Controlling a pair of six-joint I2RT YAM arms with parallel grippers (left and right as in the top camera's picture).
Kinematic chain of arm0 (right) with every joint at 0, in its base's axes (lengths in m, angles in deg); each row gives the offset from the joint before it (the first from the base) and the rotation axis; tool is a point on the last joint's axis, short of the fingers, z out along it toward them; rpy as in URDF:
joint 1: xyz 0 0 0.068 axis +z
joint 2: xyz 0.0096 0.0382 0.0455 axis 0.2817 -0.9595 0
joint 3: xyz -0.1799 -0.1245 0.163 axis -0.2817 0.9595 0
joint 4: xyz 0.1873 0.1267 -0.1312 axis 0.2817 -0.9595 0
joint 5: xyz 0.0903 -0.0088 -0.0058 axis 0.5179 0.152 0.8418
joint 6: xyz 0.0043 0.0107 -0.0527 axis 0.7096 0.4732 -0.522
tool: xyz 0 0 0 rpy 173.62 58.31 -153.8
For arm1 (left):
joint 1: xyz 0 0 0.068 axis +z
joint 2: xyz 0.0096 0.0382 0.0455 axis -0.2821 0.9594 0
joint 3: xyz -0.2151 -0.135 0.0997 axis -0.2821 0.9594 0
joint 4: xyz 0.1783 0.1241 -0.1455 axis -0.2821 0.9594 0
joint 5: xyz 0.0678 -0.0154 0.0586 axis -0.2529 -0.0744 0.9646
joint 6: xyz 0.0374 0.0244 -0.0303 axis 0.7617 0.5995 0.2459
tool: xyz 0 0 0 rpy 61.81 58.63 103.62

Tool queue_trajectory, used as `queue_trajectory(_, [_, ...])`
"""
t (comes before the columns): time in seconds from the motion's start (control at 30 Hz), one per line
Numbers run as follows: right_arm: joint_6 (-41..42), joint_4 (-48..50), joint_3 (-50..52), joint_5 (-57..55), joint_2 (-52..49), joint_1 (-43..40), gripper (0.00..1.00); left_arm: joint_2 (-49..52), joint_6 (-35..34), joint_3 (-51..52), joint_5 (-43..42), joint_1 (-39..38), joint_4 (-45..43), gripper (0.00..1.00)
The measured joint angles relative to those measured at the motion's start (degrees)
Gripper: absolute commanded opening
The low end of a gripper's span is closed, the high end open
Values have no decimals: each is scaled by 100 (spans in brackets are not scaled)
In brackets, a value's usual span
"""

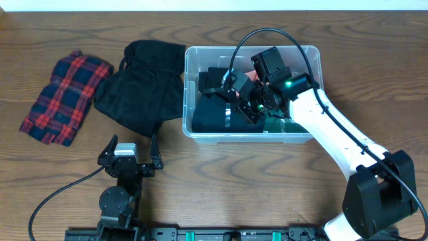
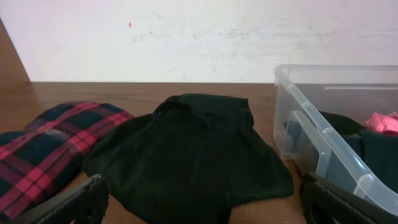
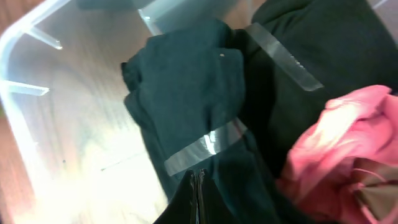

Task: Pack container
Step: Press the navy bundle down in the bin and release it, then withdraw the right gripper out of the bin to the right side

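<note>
Clear plastic container (image 1: 189,94): rectangular bin with rounded corners and a thick rim, standing right of centre and toward the far edge of the wooden tabletop (image 1: 267,187). Its walls are see-through, with moulded ribs on the inside.

Contents, near wall to far wall:
- dark navy folded garment (image 1: 210,114) against the near-left corner;
- dark teal cloth (image 3: 186,93) on the bare floor of the bin;
- black garment (image 1: 214,77);
- pink garment (image 3: 329,143), mostly hidden from overhead.

Right gripper (image 1: 244,100): down inside the bin over the clothing, its fingers clenched to a thin seam. Whether any cloth is pinched between them cannot be told. The white right arm (image 1: 334,134) crosses the near-right corner of the bin and hides it, and a black cable (image 1: 267,32) arcs over the far rim.

Left gripper (image 1: 131,157): near the front edge, left of centre, released, with its jaws spread wide and holding nothing.

Black garment on the table (image 1: 144,87): crumpled and lying against the bin's left wall.

Red-and-navy plaid garment (image 1: 63,97): toward the left edge, just beside the black one.
</note>
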Motion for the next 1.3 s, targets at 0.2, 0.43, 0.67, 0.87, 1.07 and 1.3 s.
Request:
queue_trajectory(0.2, [15,186,0,-166,-238,0,6,0,0,0,0,0,-2,98])
queue_trajectory(0.43, [22,463,7,-791,-863,0,5,0,0,0,0,0,-2,98])
queue_trajectory(0.67, [52,831,7,-1049,-1213,11,1,2,0,0,0,0,0,98])
queue_trajectory(0.87, [251,848,-2,-1104,-1104,22,11,0,0,0,0,0,0,98])
queue_trajectory(1.07, [564,837,-2,-1320,-149,-50,21,0,0,0,0,0,-2,98])
queue_trajectory(1.3, [1058,361,-31,-2109,1663,-914,73,0,0,0,0,0,-2,98])
